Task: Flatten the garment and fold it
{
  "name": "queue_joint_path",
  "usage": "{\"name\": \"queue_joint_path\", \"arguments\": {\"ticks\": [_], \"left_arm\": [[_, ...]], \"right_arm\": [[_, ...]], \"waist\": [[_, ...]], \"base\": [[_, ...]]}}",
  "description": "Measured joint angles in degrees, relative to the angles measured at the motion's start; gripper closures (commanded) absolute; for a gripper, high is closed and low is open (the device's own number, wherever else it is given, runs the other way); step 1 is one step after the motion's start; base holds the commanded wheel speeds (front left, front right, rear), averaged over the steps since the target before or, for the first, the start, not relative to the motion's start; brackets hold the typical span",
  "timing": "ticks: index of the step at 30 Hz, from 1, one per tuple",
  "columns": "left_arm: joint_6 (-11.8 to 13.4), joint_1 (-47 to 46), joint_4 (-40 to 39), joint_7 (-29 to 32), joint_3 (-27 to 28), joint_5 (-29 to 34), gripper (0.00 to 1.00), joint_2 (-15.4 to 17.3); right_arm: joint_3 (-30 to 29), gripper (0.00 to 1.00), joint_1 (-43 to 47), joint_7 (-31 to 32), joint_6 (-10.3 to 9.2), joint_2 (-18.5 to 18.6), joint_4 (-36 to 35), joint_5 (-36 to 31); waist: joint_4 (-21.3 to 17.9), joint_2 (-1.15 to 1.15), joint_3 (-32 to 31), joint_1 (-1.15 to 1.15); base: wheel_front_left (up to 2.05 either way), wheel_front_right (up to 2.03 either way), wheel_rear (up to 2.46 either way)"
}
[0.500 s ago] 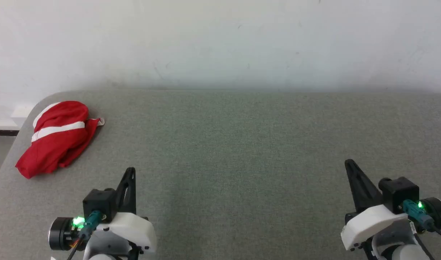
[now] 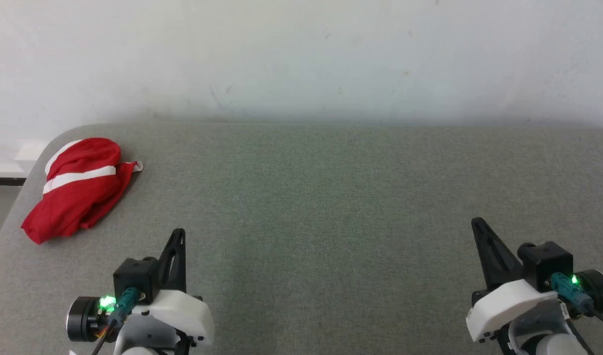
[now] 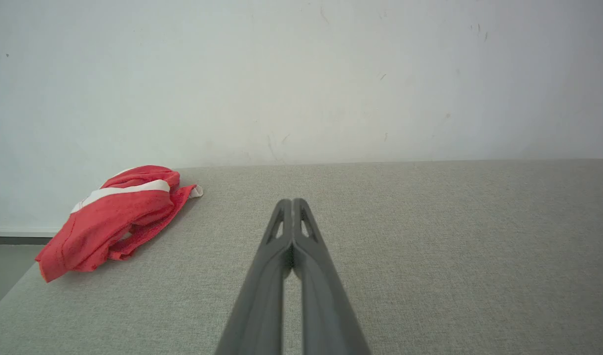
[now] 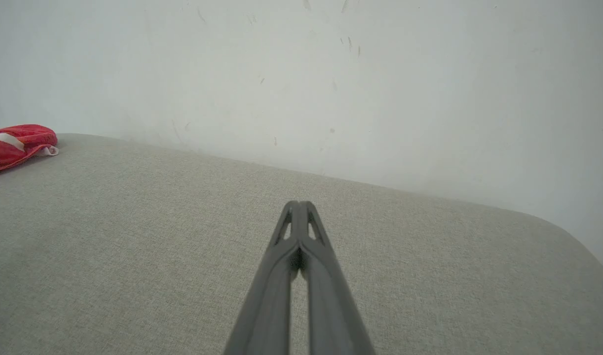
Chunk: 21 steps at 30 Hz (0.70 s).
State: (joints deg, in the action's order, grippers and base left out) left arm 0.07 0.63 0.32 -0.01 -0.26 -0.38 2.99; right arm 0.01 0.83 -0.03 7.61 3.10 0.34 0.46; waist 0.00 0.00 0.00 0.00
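The bunched shorts (image 2: 79, 187) are found ahead and left of the closed, empty left gripper (image 2: 178, 231), much farther from the closed right gripper (image 2: 475, 221), long axis seemingly slanted forward-right

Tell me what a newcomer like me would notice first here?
The red shorts with white stripes stand out at once, crumpled in a heap near the far left corner of the grey table. Next come the left gripper and the right gripper at the near edge, both shut, empty and apart from the shorts.
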Motion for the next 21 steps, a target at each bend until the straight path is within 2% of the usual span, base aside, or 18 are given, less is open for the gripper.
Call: {"name": "queue_joint_path", "arguments": {"ticks": [21], "left_arm": [[0.0, 0.0, 0.0, 0.0, 0.0, 0.0, 1.00, 0.0]], "right_arm": [[0.0, 1.00, 0.0, 0.0, 0.00, 0.0, 0.0, 0.0]], "waist": [[0.0, 0.00, 0.0, 0.00]], "base": [[0.00, 0.00, 0.00]]}}
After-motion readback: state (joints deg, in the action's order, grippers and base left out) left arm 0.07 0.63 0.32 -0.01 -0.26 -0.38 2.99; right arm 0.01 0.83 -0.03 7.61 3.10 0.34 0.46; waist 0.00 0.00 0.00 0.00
